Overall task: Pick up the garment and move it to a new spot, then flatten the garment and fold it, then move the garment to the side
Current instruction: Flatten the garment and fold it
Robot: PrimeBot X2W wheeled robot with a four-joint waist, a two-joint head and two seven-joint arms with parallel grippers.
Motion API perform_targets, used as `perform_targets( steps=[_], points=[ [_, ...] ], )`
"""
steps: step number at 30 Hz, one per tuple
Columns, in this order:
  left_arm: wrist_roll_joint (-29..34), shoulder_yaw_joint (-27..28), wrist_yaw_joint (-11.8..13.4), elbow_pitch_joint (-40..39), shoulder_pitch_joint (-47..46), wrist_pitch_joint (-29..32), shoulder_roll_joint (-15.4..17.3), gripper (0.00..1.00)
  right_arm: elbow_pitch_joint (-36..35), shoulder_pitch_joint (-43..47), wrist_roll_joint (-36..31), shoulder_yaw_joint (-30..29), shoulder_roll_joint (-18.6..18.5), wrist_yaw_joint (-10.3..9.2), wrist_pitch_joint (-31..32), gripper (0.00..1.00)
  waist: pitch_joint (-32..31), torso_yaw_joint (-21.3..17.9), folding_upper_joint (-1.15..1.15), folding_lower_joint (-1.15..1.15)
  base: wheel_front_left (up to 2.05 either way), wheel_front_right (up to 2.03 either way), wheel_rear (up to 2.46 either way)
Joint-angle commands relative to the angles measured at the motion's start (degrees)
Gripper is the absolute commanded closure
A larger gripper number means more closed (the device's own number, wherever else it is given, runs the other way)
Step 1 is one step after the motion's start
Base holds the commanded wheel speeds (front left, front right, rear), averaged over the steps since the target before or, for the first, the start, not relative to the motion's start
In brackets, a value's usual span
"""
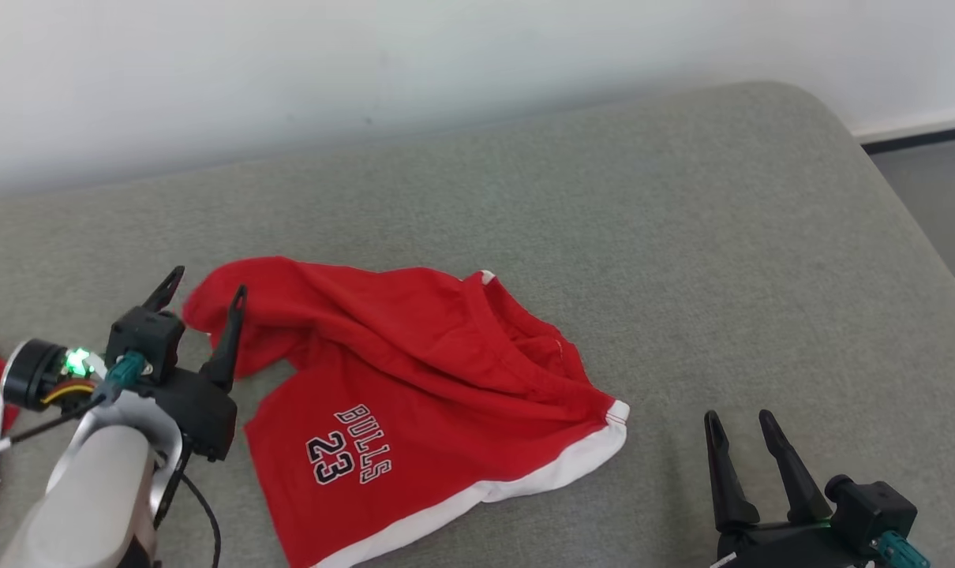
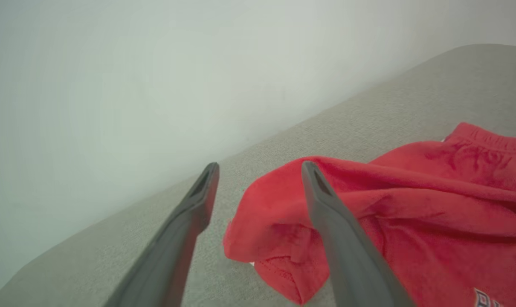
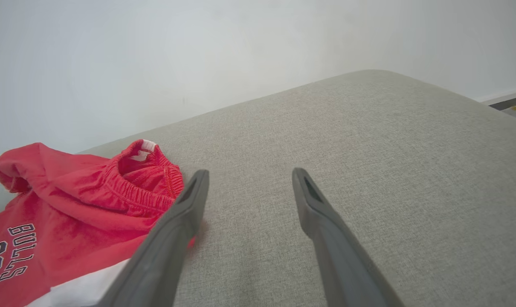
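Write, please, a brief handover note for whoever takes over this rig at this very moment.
Left gripper: open, empty, fingers at the left corner of the red fabric shorts with white hem and BULLS 23 print, not gripping.
Right gripper: open, empty, to the right of the shorts, apart from them.
Shorts: lying free on the grey upholstered cushion, rumpled, far edge bunched over.
Done: shorts set down; whether this is the new spot, I cannot tell.
Left: flatten, fold, move aside.
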Motion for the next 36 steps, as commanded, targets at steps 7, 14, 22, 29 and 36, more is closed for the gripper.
perform_targets(
  steps=[7, 14, 22, 29, 36],
  points=[
    [-1.8, 3.9, 2.3, -8.5, 9.0, -0.2, -0.4, 0.00, -0.5, 1.9, -0.2, -0.4, -0.5, -0.13, 0.0, 0.00, -3.9, 5.4, -0.01, 0.00, 0.00, 0.00, 0.00],
    [-1.9, 9.0, 5.8, -19.5, 18.2, -0.2, -1.8, 0.00, -0.7, 3.0, -0.7, -0.9, -0.2, -0.13, 0.0, 0.00, -5.2, 7.8, -0.01, 0.00, 0.00, 0.00, 0.00],
    [-0.7, 13.4, 8.3, -30.0, 28.3, -0.2, -6.0, 0.00, -0.4, 4.0, -0.6, -1.2, -0.5, -0.13, 0.0, 0.00, -5.8, 9.5, -0.01, 0.00, 0.00, 0.00, 0.00],
    [1.2, 17.6, 9.9, -35.8, 34.9, -0.2, -9.8, 0.00, 0.1, 4.8, -0.8, -1.4, -0.6, -0.13, 0.0, 0.00, -6.8, 10.4, -0.01, 0.00, 0.00, 0.00, 0.00],
    [2.9, 21.8, 9.8, -37.6, 40.4, -0.2, -12.7, 0.00, 0.4, 5.5, -1.0, -1.5, -0.2, -0.13, 0.0, 0.00, -7.7, 10.6, -0.01, 0.00, 0.00, 0.00, 0.00]
  ],
)
